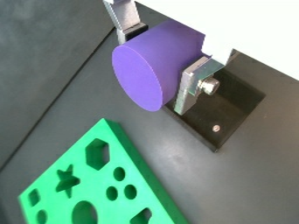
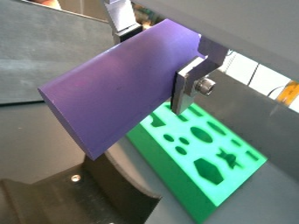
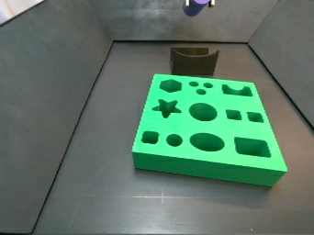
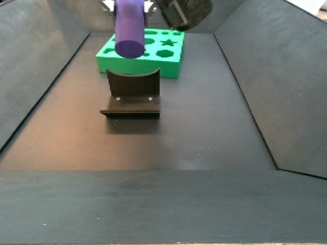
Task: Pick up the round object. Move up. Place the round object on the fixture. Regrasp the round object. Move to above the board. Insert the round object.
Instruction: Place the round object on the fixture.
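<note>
My gripper (image 1: 158, 51) is shut on the round object (image 1: 156, 66), a purple cylinder clamped across its side between the two silver fingers (image 1: 193, 83). Both wrist views show this; in one the peg (image 2: 117, 87) sticks out long past the jaws. In a side view the peg (image 4: 129, 29) hangs high in the air above the dark fixture (image 4: 132, 96), apart from it. In a side view only its tip (image 3: 194, 7) shows at the top edge, above the fixture (image 3: 193, 60). The green board (image 3: 208, 124) lies flat in front of the fixture, its cut-outs empty.
The fixture's base plate (image 1: 228, 109) lies below the gripper in a wrist view, and the board (image 1: 100, 188) lies beside it. The board also shows in another wrist view (image 2: 205, 153) and behind the fixture in a side view (image 4: 166, 53). Dark sloping walls (image 4: 243, 86) enclose the floor.
</note>
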Robot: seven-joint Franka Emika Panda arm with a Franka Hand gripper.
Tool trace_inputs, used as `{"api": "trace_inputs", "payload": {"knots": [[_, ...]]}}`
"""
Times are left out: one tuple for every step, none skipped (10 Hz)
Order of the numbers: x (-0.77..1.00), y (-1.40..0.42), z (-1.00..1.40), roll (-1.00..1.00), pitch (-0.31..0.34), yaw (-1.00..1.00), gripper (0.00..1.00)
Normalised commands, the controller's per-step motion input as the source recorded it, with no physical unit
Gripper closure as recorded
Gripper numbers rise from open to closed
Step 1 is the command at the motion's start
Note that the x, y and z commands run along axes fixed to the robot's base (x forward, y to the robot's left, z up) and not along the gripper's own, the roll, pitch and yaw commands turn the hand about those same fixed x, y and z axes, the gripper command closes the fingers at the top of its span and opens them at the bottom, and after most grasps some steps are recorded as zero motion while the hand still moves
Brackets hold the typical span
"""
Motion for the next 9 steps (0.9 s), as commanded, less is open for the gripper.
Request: {"api": "trace_inputs", "payload": {"knots": [[0.03,0.03,0.01,-0.27,0.069,-0.10,1.00],[0.04,0.02,0.01,-0.21,0.043,-0.10,1.00],[0.12,0.13,-1.00,-1.00,0.141,-0.11,1.00],[0.13,0.14,-1.00,-1.00,0.135,-0.13,1.00],[0.14,0.14,-1.00,-0.93,0.149,-0.14,1.00],[0.15,0.14,-1.00,-0.82,0.147,-0.14,1.00],[0.16,0.14,-1.00,-0.53,0.092,-0.16,1.00],[0.16,0.15,-1.00,-0.35,0.060,-0.16,1.00],[0.17,0.13,-1.00,-0.23,0.035,-0.16,1.00]]}}
